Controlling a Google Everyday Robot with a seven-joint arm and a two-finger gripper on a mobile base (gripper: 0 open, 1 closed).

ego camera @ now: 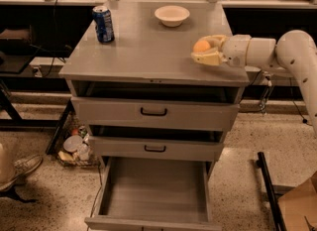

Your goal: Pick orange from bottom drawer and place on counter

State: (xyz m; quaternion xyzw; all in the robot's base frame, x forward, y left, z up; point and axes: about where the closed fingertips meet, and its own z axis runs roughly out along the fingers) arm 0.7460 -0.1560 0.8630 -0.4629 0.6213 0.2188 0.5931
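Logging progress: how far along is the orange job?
Done: the orange is out of the bottom drawer, which stands open. In hand: the gripper holds it over the counter, toward the picture's right. Left: setting it down and releasing.

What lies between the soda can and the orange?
Only bare counter, in the camera view; the bowl sits farther back. The gripper holds the orange over the counter's right edge.
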